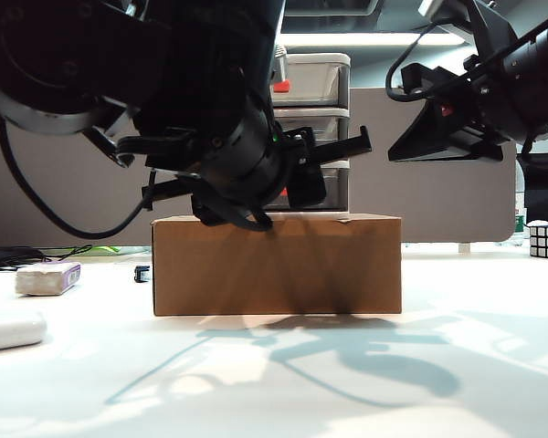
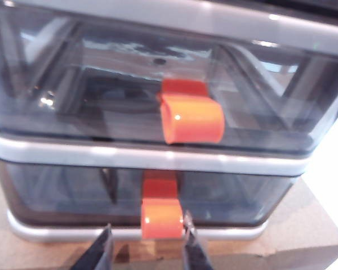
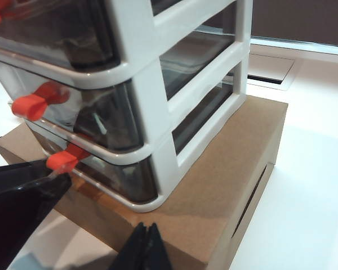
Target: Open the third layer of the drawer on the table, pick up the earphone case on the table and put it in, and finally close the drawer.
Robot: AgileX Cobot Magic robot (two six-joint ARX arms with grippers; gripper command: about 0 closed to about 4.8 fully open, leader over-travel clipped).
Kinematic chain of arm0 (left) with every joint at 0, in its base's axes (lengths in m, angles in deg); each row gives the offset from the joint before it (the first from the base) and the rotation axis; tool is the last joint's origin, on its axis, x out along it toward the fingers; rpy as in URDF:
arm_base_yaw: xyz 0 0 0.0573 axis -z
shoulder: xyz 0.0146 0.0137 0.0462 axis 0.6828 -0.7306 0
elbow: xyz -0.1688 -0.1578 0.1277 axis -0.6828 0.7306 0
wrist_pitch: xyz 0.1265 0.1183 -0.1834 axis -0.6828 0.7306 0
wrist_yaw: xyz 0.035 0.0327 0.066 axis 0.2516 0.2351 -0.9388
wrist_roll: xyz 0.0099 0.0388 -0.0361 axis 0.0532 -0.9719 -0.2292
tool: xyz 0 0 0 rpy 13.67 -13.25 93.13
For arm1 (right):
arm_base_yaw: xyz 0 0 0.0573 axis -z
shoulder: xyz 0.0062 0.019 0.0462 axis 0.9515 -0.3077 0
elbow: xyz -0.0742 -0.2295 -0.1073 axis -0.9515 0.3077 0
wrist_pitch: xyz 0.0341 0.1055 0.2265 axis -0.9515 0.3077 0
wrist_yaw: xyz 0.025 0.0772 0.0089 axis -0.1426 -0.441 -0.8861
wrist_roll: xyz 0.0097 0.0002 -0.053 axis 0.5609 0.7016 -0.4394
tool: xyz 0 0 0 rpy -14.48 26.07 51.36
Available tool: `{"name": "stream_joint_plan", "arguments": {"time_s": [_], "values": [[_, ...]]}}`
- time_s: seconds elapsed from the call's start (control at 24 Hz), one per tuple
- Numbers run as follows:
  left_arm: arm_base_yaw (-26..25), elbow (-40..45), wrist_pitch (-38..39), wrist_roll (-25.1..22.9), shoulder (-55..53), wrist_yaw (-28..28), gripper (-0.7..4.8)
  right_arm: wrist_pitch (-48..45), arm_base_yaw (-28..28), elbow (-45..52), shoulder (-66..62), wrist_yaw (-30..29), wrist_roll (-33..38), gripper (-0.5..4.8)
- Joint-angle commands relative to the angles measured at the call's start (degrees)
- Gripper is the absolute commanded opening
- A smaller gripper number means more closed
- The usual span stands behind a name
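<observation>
The drawer (image 1: 315, 82) stands on a brown cardboard box, white-framed with smoky grey trays. Its third layer (image 2: 73, 194) is shut, and the orange tab (image 2: 161, 218) points at my left gripper (image 2: 147, 247). That gripper is open. Its fingertips (image 2: 103, 249) straddle the tab at box-top level, and one fingertip lies right beside the tab. In the exterior view the left gripper (image 1: 274, 187) hides most of the lower trays. My right gripper (image 3: 146, 247) is shut and empty, hovering over the box's corner beside the drawer (image 3: 141, 107). The glossy white earphone case (image 1: 9, 330) lies on the table (image 1: 347, 383) at the far left.
The cardboard box (image 1: 276, 265) fills the middle of the table under the drawer. A rough whitish block with a purple edge (image 1: 47, 277) lies left of it, with a small dark item (image 1: 142, 273) beside it. A Rubik's cube (image 1: 547, 240) sits at the far right.
</observation>
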Motion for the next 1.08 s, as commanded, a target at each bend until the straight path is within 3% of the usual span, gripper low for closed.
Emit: {"name": "stream_joint_plan", "arguments": {"time_s": [0.04,0.83,1.08], "values": [[-0.50,-0.13,-0.37,0.74,0.15,1.88,1.51,-0.81,0.00,-0.17,0.07,-0.04,-0.22,-0.05],[-1.20,-1.18,-0.85,-3.78,-0.44,2.14,1.52,-0.68,0.00,-0.17,0.07,-0.04,-0.20,-0.05],[-1.90,-1.75,-1.44,-5.75,-1.62,5.22,1.52,-0.13,0.00,-0.17,0.07,-0.04,-0.20,-0.05]]}}
